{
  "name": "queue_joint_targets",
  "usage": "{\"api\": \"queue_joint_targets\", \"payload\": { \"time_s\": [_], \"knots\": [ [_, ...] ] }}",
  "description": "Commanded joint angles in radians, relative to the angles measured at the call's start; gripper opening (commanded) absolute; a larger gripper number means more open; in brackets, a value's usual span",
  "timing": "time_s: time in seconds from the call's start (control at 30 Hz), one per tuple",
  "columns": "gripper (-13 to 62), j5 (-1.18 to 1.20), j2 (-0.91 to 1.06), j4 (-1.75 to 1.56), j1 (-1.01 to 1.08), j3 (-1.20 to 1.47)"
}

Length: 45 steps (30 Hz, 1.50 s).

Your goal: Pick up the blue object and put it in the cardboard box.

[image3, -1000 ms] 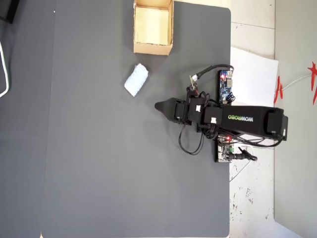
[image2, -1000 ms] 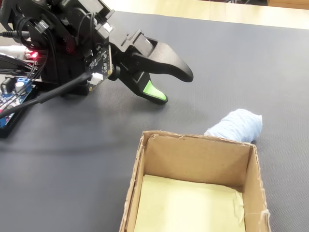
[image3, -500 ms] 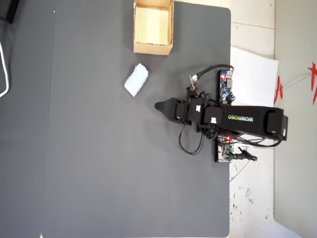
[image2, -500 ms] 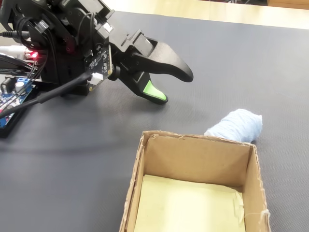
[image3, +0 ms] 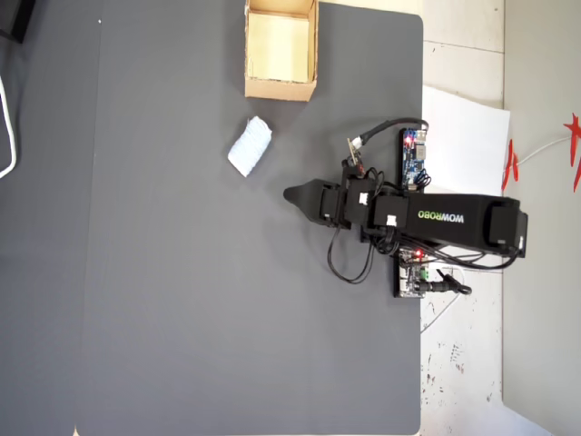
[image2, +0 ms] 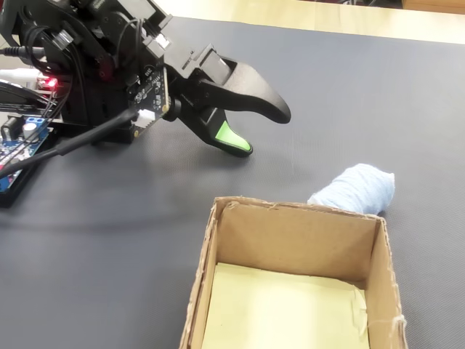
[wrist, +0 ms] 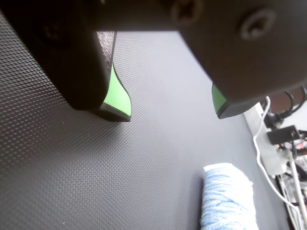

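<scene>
Low over mat (image2: pixel 349 87), hand (image2: pixel 265 134) parted, empty, tips toward blue object (image2: pixel 356 190).

The black plastic arm (image3: pixel 436 218) carries the lettering "WOWROBO" in green and white along its long link, seen from overhead, with thin black cables (image3: pixel 349 263) looping beside it and white connector plugs (image3: pixel 361 194) on its wrist section. Its tool (image2: pixel 269 131) is two curved black plastic jaws lined with bright green pads (wrist: pixel 117 93). Round screw heads (wrist: pixel 252 21) sit in the tool's black body in the wrist view.
</scene>
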Motion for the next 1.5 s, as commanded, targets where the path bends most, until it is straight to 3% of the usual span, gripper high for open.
{"api": "queue_joint_targets", "payload": {
  "time_s": [0.0,1.47],
  "knots": [
    [34.0,0.02,0.089,0.094,-0.009,0.04],
    [35.3,0.02,0.081,0.067,-0.014,0.038]
  ]
}}
